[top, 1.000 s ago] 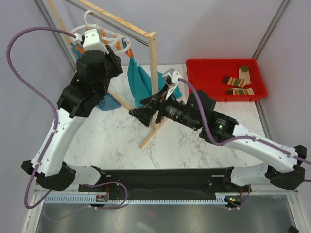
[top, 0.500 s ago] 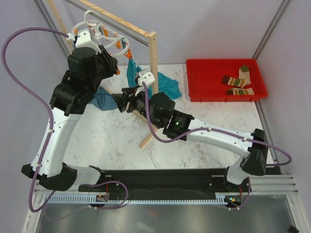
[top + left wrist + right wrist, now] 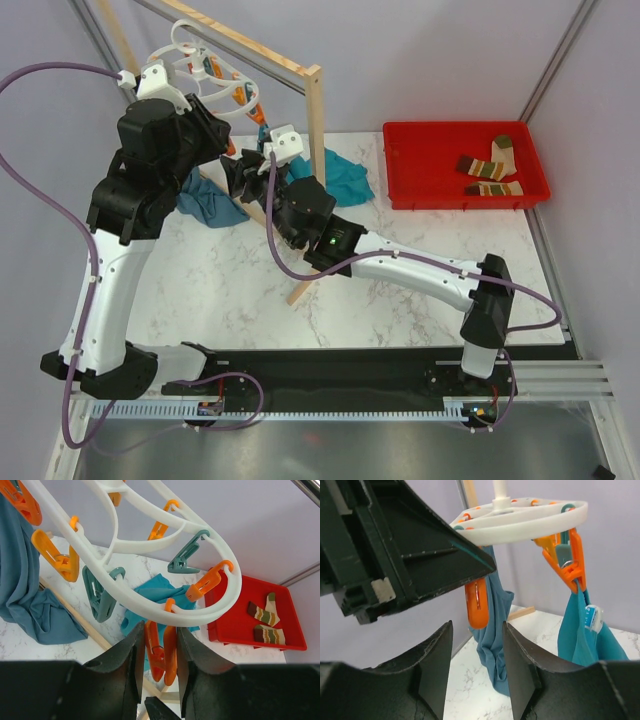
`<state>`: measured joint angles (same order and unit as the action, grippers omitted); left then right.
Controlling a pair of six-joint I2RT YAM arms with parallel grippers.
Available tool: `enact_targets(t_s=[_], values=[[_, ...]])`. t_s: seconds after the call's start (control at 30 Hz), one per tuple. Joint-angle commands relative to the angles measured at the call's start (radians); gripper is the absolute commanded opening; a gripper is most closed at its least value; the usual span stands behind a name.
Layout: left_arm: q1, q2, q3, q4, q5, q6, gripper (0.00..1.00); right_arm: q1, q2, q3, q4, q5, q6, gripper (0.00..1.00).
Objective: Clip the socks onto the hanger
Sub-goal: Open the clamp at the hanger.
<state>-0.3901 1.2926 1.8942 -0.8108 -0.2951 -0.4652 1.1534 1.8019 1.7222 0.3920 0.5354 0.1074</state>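
The white hanger [image 3: 205, 78] hangs on the wooden rail at the far left; its rings and clips fill the left wrist view [image 3: 150, 540]. My left gripper [image 3: 160, 630] is shut on an orange clip [image 3: 162, 652] that hangs from the outer ring. My right gripper [image 3: 477, 630] is open and empty, with the tip of that orange clip [image 3: 478, 605] just above its jaws. In the top view the two grippers meet under the hanger, left [image 3: 228, 142] and right [image 3: 240, 172]. Two striped socks [image 3: 490, 170] lie in the red tray, also in the left wrist view [image 3: 265, 622].
The red tray [image 3: 460, 130] sits at the back right. The wooden rail [image 3: 240, 40] and post [image 3: 315, 130] cross the back left. Teal cloths hang from clips and lie on the marble table [image 3: 205, 200] [image 3: 345, 178]. One clipped cloth hangs at the right [image 3: 582, 630].
My right arm has swung left past the wooden post to just under the hanger. My left arm has shifted a little left with the hanger.
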Motion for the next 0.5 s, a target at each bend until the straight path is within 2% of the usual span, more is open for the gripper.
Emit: enact_targets(t_s=[0.0, 0.23, 0.47], values=[[0.017, -0.018, 0.017, 0.007, 0.031, -0.029, 0.02, -0.017, 0.027, 0.073, 0.041, 0.031, -0.035, 0.52], [0.027, -0.007, 0.016, 0.009, 0.059, -0.050, 0.02, -0.058, 0.048, 0.074, 0.065, -0.044, 0.003, 0.47], [0.025, 0.001, 0.022, 0.010, 0.076, -0.059, 0.02, -0.078, 0.060, 0.085, 0.084, -0.126, 0.018, 0.46]])
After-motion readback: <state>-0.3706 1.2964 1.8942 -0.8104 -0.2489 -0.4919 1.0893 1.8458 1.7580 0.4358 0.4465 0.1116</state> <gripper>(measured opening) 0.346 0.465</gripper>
